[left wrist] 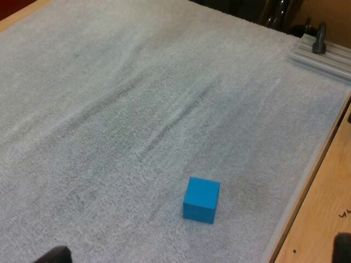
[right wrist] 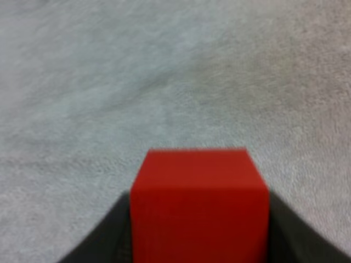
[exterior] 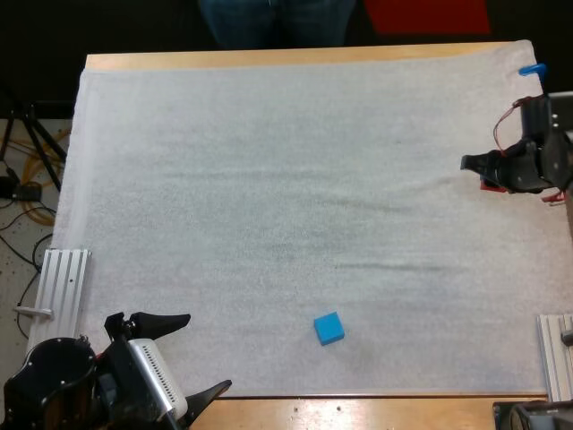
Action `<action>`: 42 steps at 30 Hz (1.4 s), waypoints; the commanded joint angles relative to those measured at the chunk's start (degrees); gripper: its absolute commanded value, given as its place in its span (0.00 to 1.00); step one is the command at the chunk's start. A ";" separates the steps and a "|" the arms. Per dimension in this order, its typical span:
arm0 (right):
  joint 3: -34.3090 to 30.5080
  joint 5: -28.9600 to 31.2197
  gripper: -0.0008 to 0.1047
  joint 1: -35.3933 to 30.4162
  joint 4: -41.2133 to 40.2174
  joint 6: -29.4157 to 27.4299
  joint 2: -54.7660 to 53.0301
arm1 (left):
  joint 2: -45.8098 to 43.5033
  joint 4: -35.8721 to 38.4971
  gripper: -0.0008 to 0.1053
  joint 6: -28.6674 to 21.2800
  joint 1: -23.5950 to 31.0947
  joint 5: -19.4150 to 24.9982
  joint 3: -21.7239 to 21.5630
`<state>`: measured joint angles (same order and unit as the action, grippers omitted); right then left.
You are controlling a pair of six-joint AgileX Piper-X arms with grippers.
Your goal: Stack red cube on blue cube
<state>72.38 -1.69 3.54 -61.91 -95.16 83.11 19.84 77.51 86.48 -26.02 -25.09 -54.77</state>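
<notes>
Red cube (right wrist: 200,208) sits right up against the right wrist camera. Your right jaws are pinching it, with a dark finger pressed on each side face. From above, the right arm (exterior: 537,161) is at the right edge of the mat (exterior: 286,179), in the far half. Just a sliver of the red cube (exterior: 491,185) shows under the jaws there. You can't tell whether the cube is touching the mat or lifted off it.

Left arm (exterior: 89,385) is at the near left corner. Your left jaws are spread wide, with nothing between them. One finger reaches over the mat's near left corner, the other over the bare wooden surface (exterior: 358,412) at the near edge.

Blue cube (exterior: 329,329) lies flat on the mat, alone, close to the near edge and a little right of centre. It's well apart from the red cube and nearer the left jaws than the right ones. The left wrist view shows the blue cube (left wrist: 201,199) ahead of the spread jaws, near the mat edge where the wood starts.

The mat has a few shallow creases across the middle.

Metal rail (exterior: 67,287) lies along the near left side and a second rail (exterior: 555,354) at the near right. A person's legs (exterior: 277,22) show beyond the far edge.
</notes>
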 commanded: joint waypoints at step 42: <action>0.65 0.55 0.09 56.12 -8.98 10.58 -1.42 | 0.05 -0.69 0.83 -0.24 -0.29 -0.41 -0.23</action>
<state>72.64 -1.43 59.57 -71.21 -84.79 81.59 19.84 77.44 86.41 -26.02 -25.09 -54.77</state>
